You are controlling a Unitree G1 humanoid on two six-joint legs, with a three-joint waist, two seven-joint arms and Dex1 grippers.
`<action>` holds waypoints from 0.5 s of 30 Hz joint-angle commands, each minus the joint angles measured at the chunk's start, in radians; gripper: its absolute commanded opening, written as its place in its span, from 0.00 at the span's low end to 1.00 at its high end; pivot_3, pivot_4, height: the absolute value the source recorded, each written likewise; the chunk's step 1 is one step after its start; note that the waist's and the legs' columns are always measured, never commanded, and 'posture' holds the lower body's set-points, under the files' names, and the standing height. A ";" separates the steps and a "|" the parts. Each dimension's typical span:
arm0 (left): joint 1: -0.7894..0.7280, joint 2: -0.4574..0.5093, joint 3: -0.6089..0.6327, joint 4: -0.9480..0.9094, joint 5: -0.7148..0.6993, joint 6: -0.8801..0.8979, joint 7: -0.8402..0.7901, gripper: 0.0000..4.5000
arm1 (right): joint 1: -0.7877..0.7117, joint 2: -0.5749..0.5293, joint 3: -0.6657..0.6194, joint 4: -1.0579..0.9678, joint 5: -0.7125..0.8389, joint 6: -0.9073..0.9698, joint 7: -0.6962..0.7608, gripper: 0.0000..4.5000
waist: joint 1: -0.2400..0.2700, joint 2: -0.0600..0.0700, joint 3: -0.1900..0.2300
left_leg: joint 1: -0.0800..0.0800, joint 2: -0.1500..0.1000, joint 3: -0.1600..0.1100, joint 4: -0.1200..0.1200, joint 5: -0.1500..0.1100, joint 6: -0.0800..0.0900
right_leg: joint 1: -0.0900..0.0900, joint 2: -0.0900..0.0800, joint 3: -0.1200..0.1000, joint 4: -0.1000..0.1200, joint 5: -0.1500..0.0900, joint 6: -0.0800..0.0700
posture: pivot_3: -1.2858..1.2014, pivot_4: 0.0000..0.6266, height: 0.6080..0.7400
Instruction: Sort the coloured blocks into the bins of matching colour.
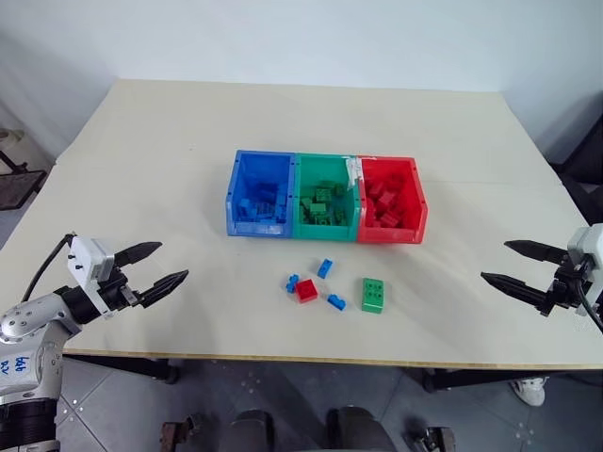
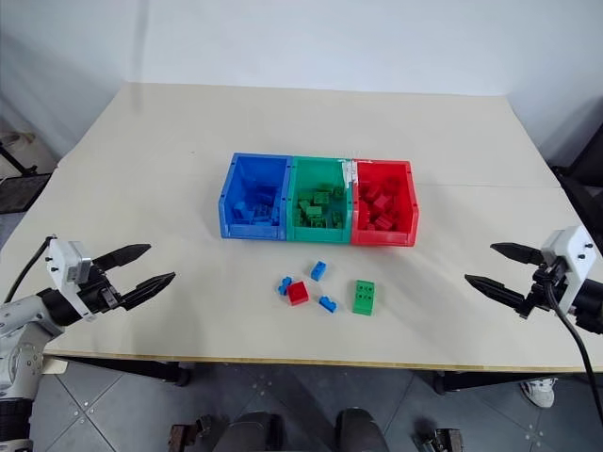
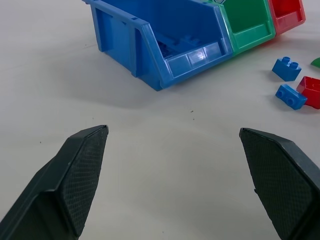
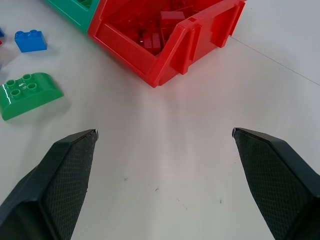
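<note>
Three joined bins on the table (image 1: 141, 141), about midway between its far and near edges: blue bin (image 1: 260, 194) toward the left edge, green bin (image 1: 325, 200) in the middle, red bin (image 1: 390, 200) toward the right edge. Each already loaded with bricks of its own colour.

Five loose blocks between the bins and the near edge. Red square block (image 1: 306, 291) closest to the near edge on the left of the cluster, with a tiny blue block (image 1: 292, 282) touching its left side. Second blue block (image 1: 325, 268) nearer the bins, in front of the green bin. Third blue block (image 1: 336, 302) just right of the red square block, apart from it. Green four-stud block (image 1: 373, 295) on the right of the cluster, in front of the red bin, studs up.

Left gripper (image 1: 151, 271) over the near-left corner, fingers spread wide, nothing between them, pointing toward the blue bin. Right gripper (image 1: 520, 266) over the near-right corner, fingers likewise spread wide and empty, pointing toward the red bin. Both well apart from the blocks and bins.
</note>
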 commanded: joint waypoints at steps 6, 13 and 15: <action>-0.039 0.015 0.002 0.004 0.024 -0.006 0.052 0.99 | -0.031 -0.005 -0.011 0.018 0.003 -0.025 -0.002 1.00 | 0.000 0.000 0.000 | 0.000 0.000 0.000 0.001 0.000 0.000 | 0.000 0.000 0.000 0.000 0.000 0.000 | 0.52 0.24 1.00; -0.067 0.019 -0.026 0.006 0.075 0.026 0.120 0.99 | -0.060 0.008 -0.005 0.033 -0.007 -0.028 -0.032 1.00 | 0.000 0.000 0.000 | 0.000 0.000 0.000 0.001 0.000 0.000 | 0.000 0.000 0.000 0.002 0.000 0.000 | 0.52 0.24 1.00; -0.077 0.023 -0.047 -0.008 0.093 0.066 0.152 0.99 | -0.064 0.018 -0.003 0.016 -0.011 -0.018 -0.063 1.00 | 0.000 0.000 0.000 | 0.000 0.000 0.000 0.001 0.000 0.000 | 0.000 0.000 0.000 0.002 0.000 0.000 | 0.52 0.24 1.00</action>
